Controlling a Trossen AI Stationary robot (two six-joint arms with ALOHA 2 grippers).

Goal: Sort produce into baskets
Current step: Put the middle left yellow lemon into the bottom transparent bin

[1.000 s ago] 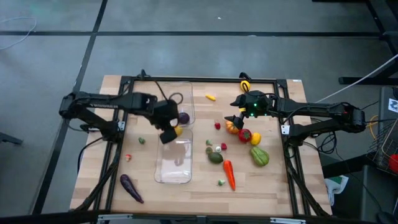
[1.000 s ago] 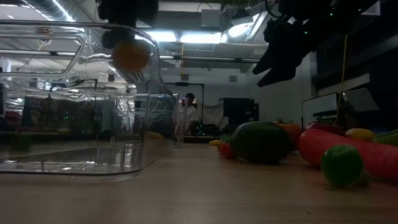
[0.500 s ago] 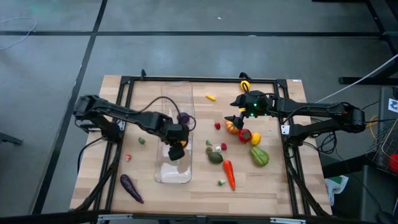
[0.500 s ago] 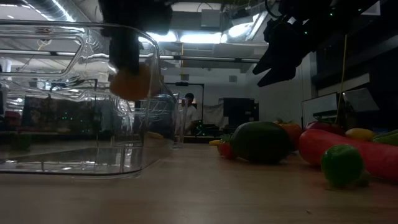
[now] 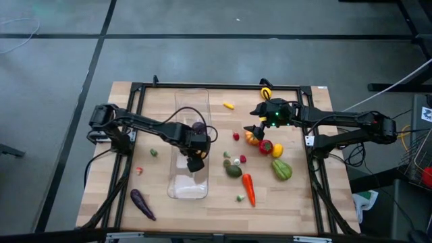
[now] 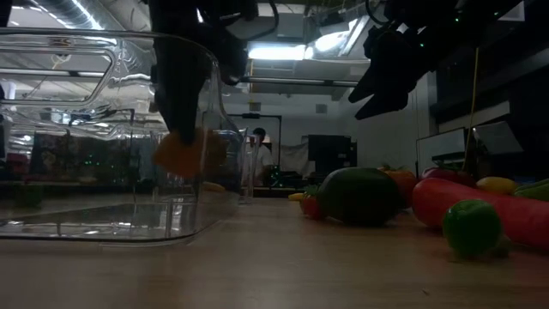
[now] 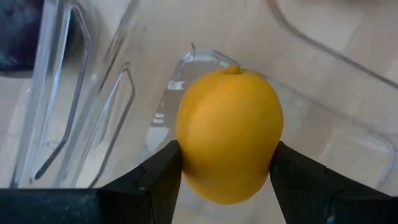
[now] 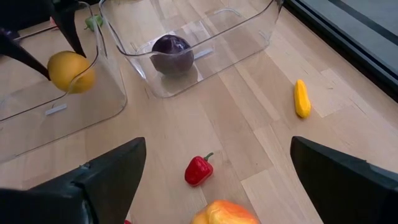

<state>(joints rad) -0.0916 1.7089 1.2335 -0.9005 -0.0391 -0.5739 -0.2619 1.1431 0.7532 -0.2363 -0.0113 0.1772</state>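
My left gripper [image 5: 194, 164] is shut on a yellow lemon [image 7: 229, 134], which shows orange in the low view [image 6: 184, 153]. It hangs inside the near clear basket [image 5: 172, 189], below the rim and above the floor. The far clear basket [image 5: 182, 101] holds a round purple piece [image 8: 173, 53]. My right gripper [image 5: 255, 129] stands open in the air over the loose produce at the table's right, just above an orange pepper [image 8: 224, 214]. My left gripper pinches the lemon between its two fingers, one on each of its opposite sides [image 7: 183, 149]. The fingers [image 6: 180, 86] come from above and point nearly straight down. The lemon hangs at the fingers' free ends, clear of the basket's floor, its stem tip facing away from the wrist.
Right of the baskets lie a red pepper [image 5: 265, 146], a yellow piece [image 5: 277, 150], a green one [image 5: 281, 169], an avocado [image 5: 233, 171], a carrot [image 5: 249, 189] and a small yellow pepper [image 5: 229, 105]. An aubergine [image 5: 142, 204] lies near left. A dark frame [image 5: 216, 86] rims the table.
My left gripper has gone down and toward the table's near edge and a little right with the lemon. It went from above the gap between the baskets to below the near basket's rim. The lemon has stayed in the hold.
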